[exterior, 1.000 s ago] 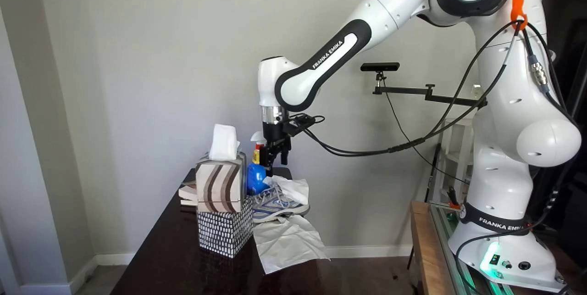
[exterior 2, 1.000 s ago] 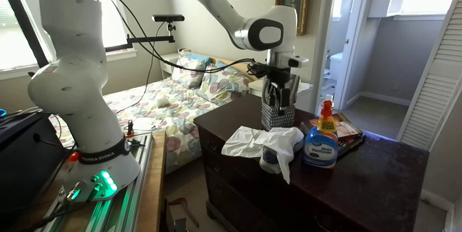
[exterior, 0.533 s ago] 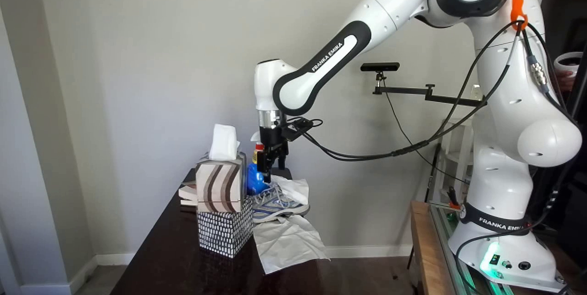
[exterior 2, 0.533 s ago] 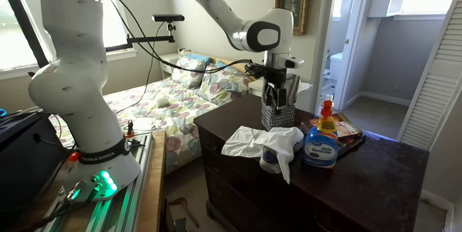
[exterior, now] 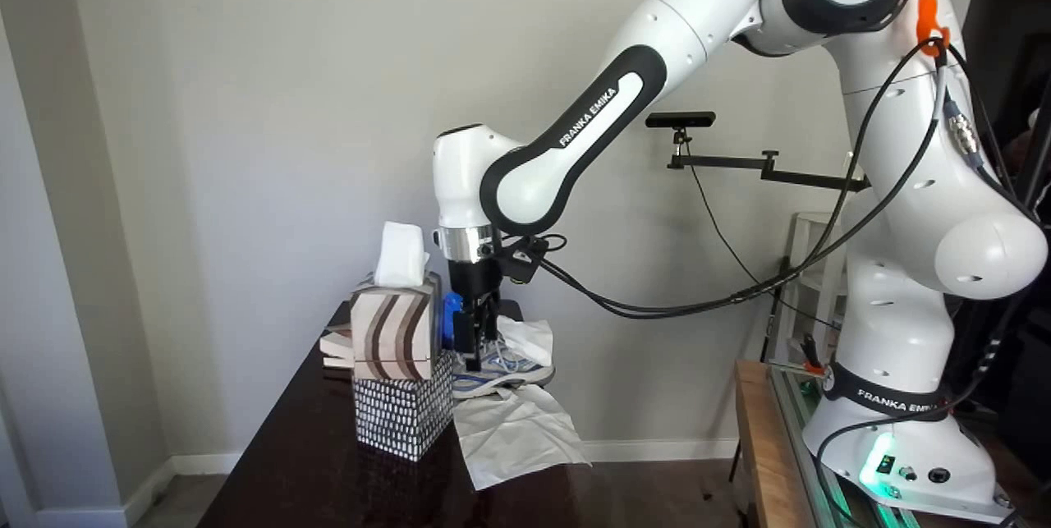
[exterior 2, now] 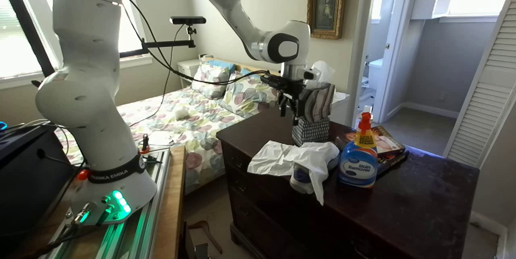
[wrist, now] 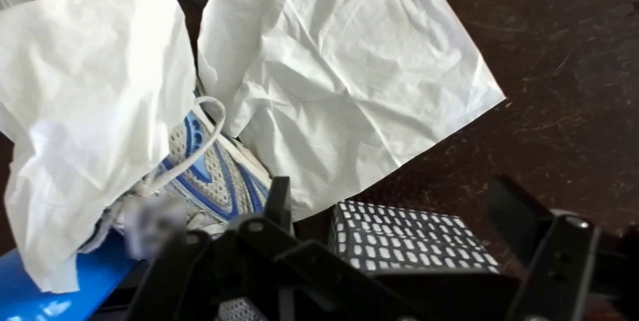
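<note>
At left in the wrist view we see paper draped over the shoe, probably light, limp, tearable, best pinched at a fold; then a second sheet; then our end effector, spread wide and empty, near the patterned box.

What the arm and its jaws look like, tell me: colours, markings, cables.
The arm has rounded white segments with dark trim, white FRANKA EMIKA lettering and a silver collar above the jaws, which are black and jointed. Black cables hang along it, caught by an orange strap; green lights glow at its white base.
</note>
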{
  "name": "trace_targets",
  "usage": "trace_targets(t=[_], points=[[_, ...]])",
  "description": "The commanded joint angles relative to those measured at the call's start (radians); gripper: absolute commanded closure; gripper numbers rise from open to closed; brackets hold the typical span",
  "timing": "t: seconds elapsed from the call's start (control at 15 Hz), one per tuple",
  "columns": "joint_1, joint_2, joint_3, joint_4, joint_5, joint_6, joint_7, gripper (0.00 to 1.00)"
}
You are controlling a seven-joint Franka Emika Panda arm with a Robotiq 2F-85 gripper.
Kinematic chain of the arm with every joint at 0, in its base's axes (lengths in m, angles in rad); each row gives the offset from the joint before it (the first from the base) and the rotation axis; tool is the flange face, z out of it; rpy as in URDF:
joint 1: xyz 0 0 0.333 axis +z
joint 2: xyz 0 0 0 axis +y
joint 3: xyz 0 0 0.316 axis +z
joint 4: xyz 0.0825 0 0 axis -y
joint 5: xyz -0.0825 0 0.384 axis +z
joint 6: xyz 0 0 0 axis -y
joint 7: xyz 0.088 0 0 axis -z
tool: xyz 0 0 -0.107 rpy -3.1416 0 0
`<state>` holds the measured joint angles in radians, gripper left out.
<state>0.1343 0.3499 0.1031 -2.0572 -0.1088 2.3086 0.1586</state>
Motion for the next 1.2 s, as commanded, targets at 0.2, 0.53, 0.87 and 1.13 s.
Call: trace_targets(t=[0.2,0.53,0.87,1.13], points=[[0.019,0.096,0.022,0.045,0.004,0.017,-0.115,0.0],[0.024,0.169,0.017,0.071,-0.004,0.042,-0.163,0.0],[0.021,0.174,0.019,0.076,0.001,0.059,-0.186,0.0],[-0.001,0.129,0.047,0.055,0.048,0.067,-0.23,0.0]])
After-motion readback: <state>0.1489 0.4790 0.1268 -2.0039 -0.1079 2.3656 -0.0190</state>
